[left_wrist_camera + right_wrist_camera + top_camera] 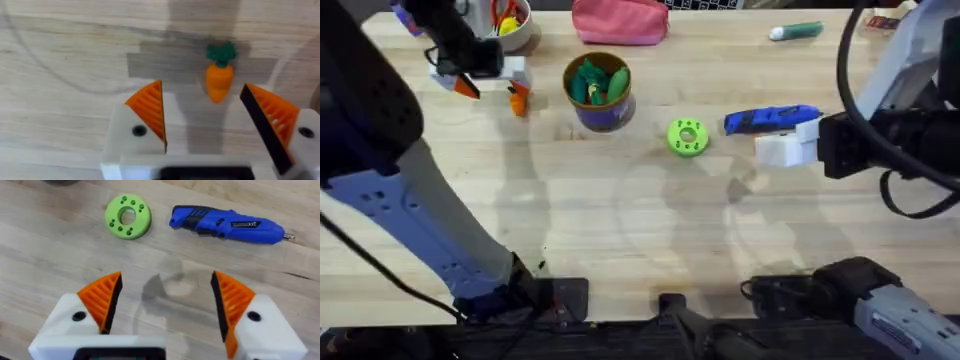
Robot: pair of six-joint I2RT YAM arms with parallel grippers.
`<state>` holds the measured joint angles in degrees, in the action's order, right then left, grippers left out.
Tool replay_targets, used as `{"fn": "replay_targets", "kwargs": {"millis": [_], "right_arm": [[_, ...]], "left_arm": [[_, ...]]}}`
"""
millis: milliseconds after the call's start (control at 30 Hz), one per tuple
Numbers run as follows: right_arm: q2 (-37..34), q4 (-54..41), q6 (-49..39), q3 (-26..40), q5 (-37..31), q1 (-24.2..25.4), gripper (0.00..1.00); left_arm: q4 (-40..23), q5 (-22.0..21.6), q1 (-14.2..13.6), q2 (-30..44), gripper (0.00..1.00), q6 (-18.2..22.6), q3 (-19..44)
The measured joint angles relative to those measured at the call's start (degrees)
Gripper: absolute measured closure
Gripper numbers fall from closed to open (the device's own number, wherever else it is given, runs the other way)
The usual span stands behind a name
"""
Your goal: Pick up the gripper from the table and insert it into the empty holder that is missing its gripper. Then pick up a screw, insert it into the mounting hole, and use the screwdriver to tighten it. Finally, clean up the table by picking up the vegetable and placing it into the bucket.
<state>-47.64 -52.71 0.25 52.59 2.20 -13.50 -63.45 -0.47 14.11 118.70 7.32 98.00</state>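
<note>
the left gripper hangs wide open just above the toy carrot, which lies on the wooden table left of the purple bucket — not touching it. the right gripper is open too, empty, near the blue screwdriver and the green disc.

Robotics lab bench: a pale wooden table carries two arm bases at its near edge, a blue electric screwdriver, a green disc and toy props.
</note>
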Motion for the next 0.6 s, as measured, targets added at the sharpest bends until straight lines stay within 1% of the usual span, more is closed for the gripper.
{"fn": "replay_targets", "kwargs": {"millis": [167, 200, 233, 267, 400, 433, 467, 600], "right_arm": [[0.0, 0.0, 0.0, 0.0, 0.0, 0.0, 0.007], [0.0, 0.0, 0.0, 0.0, 0.0, 0.0, 0.007], [0.0, 0.0, 0.0, 0.0, 0.0, 0.0, 0.008], [0.0, 0.0, 0.0, 0.0, 0.0, 0.0, 0.008], [0.0, 0.0, 0.0, 0.0, 0.0, 0.0, 0.007], [0.0, 0.0, 0.0, 0.0, 0.0, 0.0, 0.007], [0.0, 0.0, 0.0, 0.0, 0.0, 0.0, 0.007], [0.0, 0.0, 0.0, 0.0, 0.0, 0.0, 0.008]], "left_arm": [[0.7, -0.7, -2.4, 4.0, 0.074, -0.1, 0.0], [1.2, -0.8, -2.8, 4.6, 0.087, -0.1, 0.0], [1.5, -0.8, -3.0, 5.1, 0.126, -0.2, 0.0], [1.8, -0.3, -3.1, 5.4, 0.193, -0.4, 0.0], [2.9, -0.5, -2.7, 5.3, 0.816, -0.5, 0.0], [2.9, -0.6, -2.6, 5.3, 0.935, -0.4, 0.1], [2.8, -0.7, -2.6, 5.3, 0.974, -0.4, 0.1], [2.2, -0.7, -2.4, 5.3, 0.972, -0.4, 0.1]]}}
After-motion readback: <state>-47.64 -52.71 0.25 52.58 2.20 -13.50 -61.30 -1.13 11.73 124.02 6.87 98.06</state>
